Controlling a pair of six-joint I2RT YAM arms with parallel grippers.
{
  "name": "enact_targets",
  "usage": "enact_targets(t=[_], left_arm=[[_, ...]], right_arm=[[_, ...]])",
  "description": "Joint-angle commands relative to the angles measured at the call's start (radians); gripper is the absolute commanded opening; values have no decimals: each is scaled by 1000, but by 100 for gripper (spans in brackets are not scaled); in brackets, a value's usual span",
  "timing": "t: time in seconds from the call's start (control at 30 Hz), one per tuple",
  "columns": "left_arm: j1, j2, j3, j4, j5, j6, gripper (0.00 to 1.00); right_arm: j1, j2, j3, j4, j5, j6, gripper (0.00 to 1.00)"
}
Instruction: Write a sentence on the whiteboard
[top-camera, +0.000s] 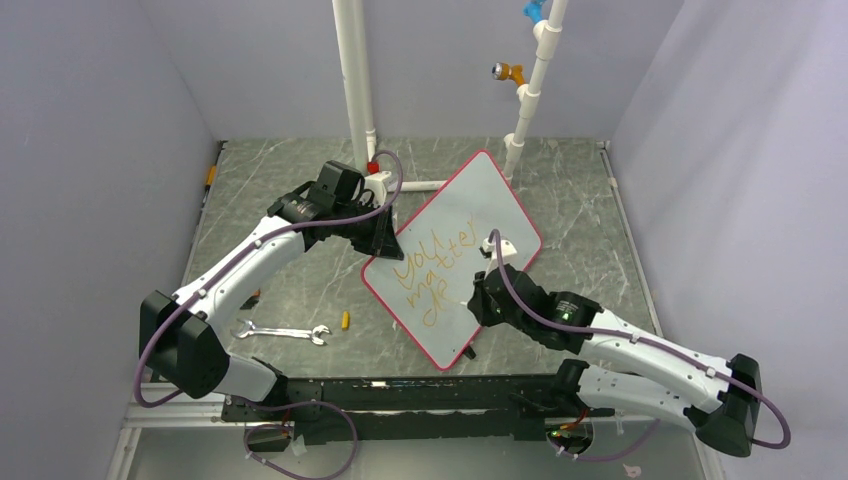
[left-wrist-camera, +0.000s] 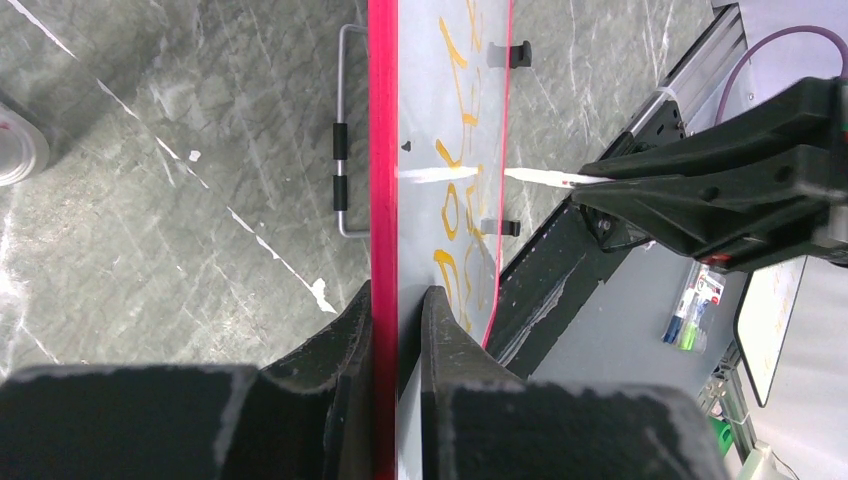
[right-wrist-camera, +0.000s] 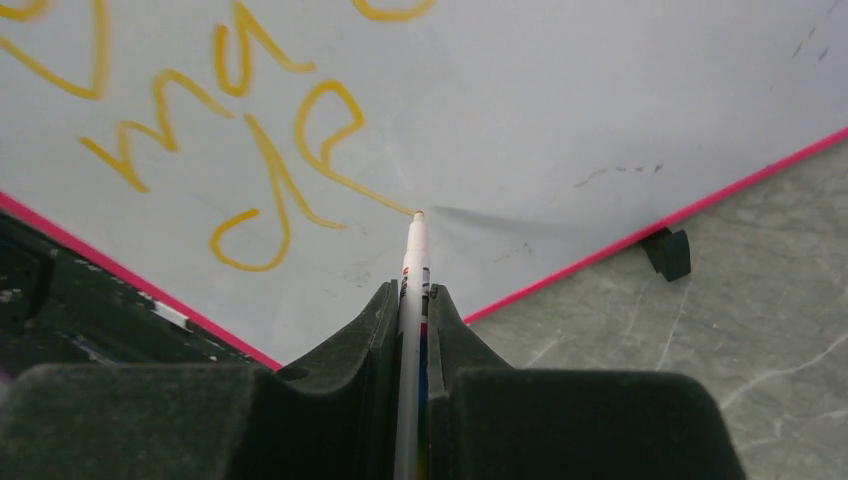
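Note:
The whiteboard, pale grey with a thin red rim, is held up skewed above the middle of the table. Orange-yellow handwriting, the sentence, runs in slanted lines over it. My left gripper is shut on the board's left edge; in the left wrist view its jaws pinch the red rim. My right gripper is shut on a white marker. The marker's tip rests on the whiteboard at the end of the last orange stroke of the sentence, near the board's front corner.
A steel wrench and a small orange piece lie on the table to the left of the board. White pipes stand at the back. A wire handle sticks out from the board's underside, and a black foot shows beneath its rim.

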Motion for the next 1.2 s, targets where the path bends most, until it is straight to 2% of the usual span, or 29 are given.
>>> enact_targets(t=[0.0,0.3,1.17], left_arm=[[23,10,21,-2,-275,97,0],[25,8,21,-1,-271,98,0],[25,19,26,0,-252,99,0]], right_arm=[[2,-32,127,16,24,-70,0],[-7,29,164,104,27,-124,0],[-127,75,6,213,-65,-137,0]])
